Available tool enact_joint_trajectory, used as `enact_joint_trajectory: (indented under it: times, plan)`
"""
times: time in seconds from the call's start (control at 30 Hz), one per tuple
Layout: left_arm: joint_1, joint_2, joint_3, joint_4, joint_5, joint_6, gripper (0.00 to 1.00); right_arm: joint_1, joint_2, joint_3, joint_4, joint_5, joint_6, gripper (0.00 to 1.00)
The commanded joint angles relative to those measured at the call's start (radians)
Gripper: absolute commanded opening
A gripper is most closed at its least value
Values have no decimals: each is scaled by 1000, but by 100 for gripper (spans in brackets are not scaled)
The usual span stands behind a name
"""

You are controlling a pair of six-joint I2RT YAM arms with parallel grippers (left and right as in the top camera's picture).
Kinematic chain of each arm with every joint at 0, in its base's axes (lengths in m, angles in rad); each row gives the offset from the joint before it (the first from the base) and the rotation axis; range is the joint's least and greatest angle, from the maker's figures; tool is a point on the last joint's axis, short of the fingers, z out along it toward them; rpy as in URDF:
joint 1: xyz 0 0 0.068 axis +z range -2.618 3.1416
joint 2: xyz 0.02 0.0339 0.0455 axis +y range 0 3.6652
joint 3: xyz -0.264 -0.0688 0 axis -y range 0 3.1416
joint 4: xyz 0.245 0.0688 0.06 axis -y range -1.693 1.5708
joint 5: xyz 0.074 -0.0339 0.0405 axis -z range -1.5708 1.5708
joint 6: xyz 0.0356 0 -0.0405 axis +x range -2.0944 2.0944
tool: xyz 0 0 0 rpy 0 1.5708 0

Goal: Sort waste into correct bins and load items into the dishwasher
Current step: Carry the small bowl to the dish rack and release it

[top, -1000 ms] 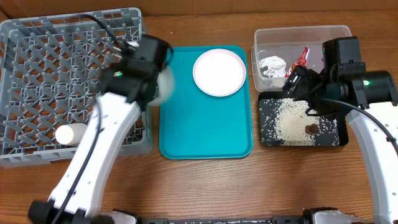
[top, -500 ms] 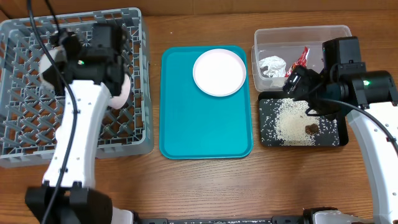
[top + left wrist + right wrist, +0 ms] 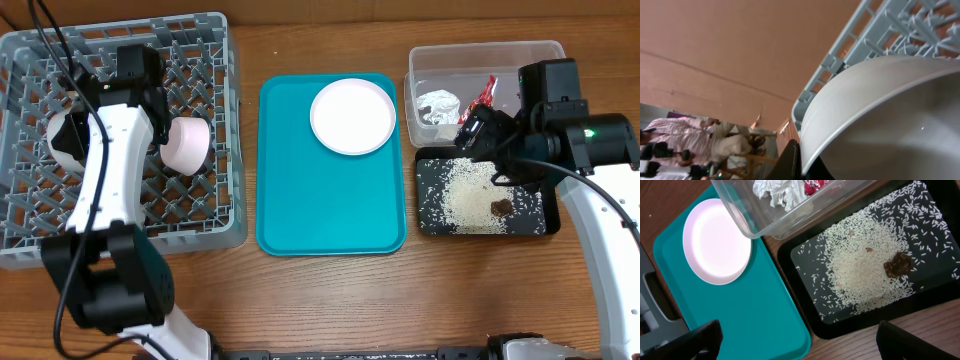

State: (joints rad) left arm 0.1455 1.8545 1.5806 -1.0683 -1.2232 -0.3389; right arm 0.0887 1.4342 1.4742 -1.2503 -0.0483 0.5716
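Grey-white bowl [image 3: 880,110], pinched at its rim by the left hand [image 3: 804,167], hangs over the upper left of the rack [image 3: 225,235]. A pink bowl [image 3: 188,145] sits among the pegs just right of that arm. The right hand [image 3: 800,342], fingers spread and empty, hovers over the black tray [image 3: 525,225], which holds rice [image 3: 463,195] and a brown lump [image 3: 500,206]. Above it the clear tub [image 3: 480,50] contains foil [image 3: 437,103] and a red wrapper [image 3: 487,90]. Mid-frame, the teal tray [image 3: 330,210] carries a plate [image 3: 352,116]. The left arm reaches up across the rack; the right arm enters from the lower right, bent leftward.
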Motion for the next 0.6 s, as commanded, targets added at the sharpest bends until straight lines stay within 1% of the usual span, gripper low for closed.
enact_joint_trajectory:
  times: [0.0,0.07,0.2,0.33,0.43,0.57]
  plan:
    - [19,64,-2,27,-29,8,4,1,-1,12,3,2,2,100]
    - [19,86,-2,56,-53,37,4,1,-1,12,3,2,2,100]
    - [19,117,-2,143,-55,92,4,1,-1,12,3,2,1,100]
    - [18,147,-2,237,-32,201,5,1,-1,12,3,2,2,100]
    - [19,175,-2,262,-45,253,6,1,-1,12,3,2,2,100]
    - [18,194,-2,262,-44,261,5,1,-1,12,3,2,2,100]
